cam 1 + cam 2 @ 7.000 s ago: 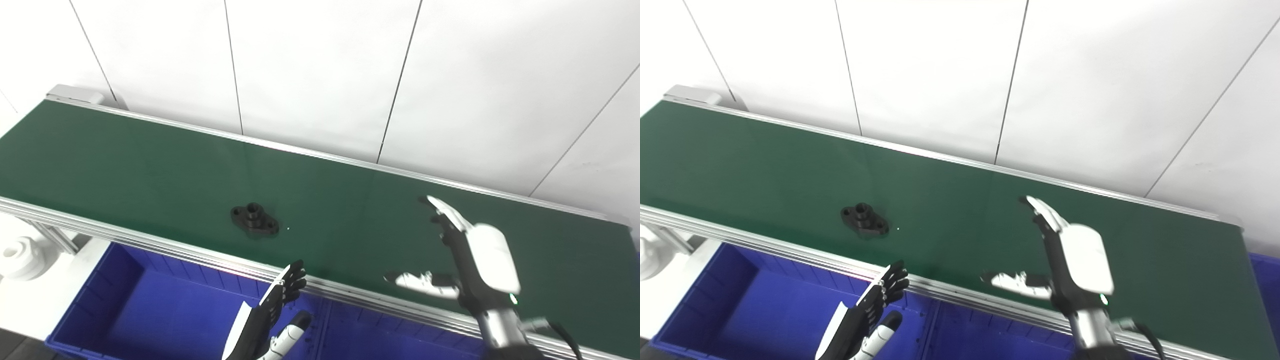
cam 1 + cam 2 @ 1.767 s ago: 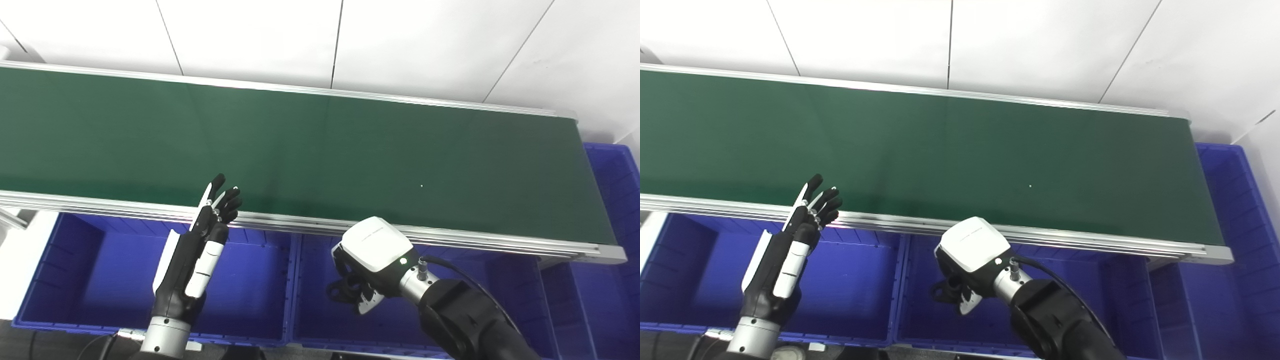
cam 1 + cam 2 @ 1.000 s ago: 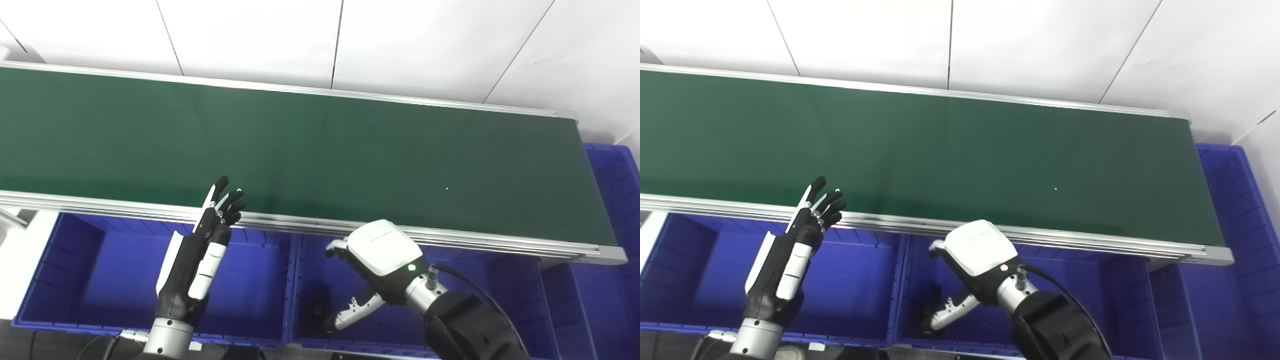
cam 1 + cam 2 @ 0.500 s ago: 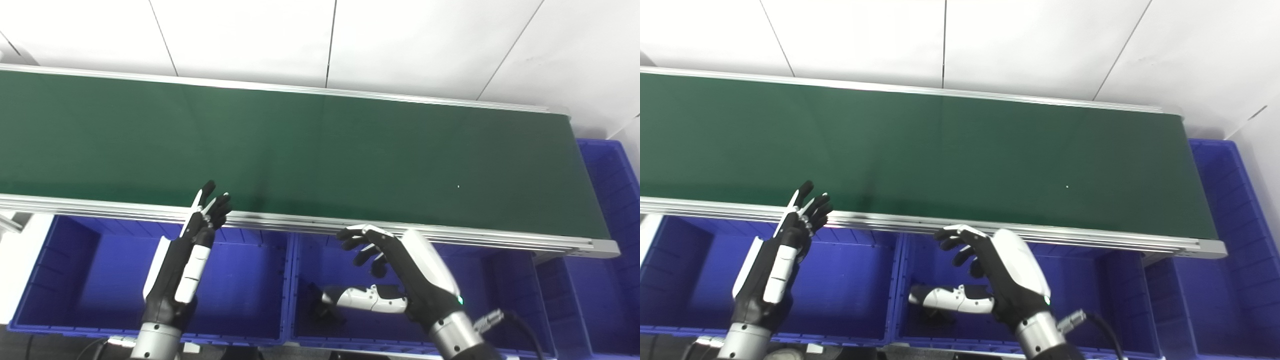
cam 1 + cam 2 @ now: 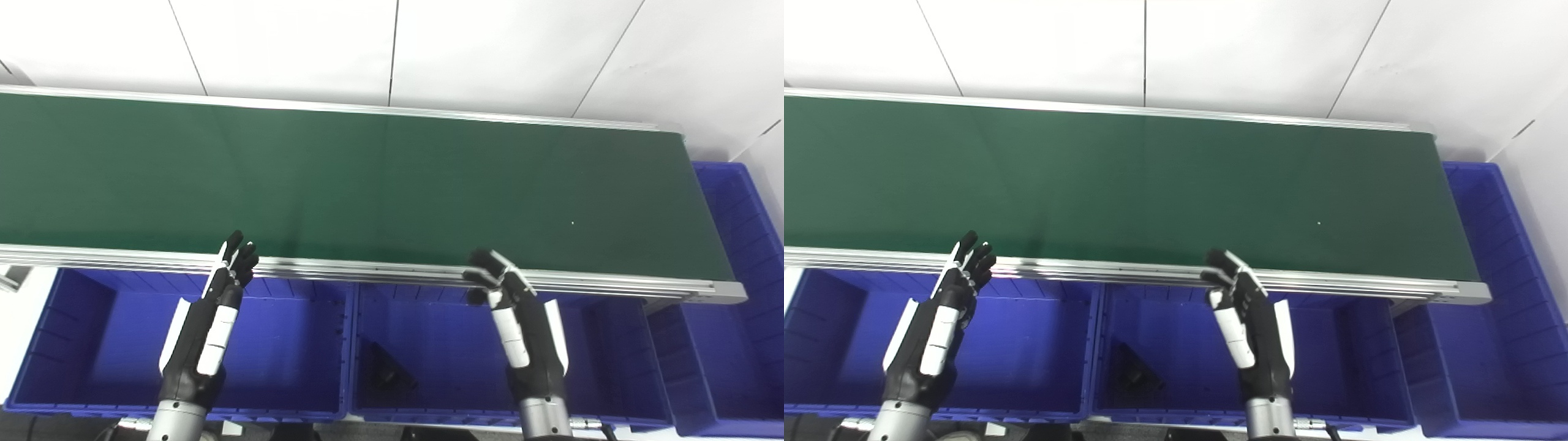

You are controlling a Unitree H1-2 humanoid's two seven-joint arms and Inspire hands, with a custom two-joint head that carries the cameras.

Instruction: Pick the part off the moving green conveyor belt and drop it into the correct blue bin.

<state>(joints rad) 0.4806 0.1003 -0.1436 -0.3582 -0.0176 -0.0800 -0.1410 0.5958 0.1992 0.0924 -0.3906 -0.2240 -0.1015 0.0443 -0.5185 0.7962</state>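
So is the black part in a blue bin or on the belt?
In. The black part lies on the middle blue bin's floor; neither hand holds it.

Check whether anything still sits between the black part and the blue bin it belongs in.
Nothing visible does. The black part already lies on the floor of the middle blue bin. The right hand is open above that bin, holding nothing; the left hand is open too.

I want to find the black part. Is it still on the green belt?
No, the green belt is bare; the black part lies in the middle blue bin.
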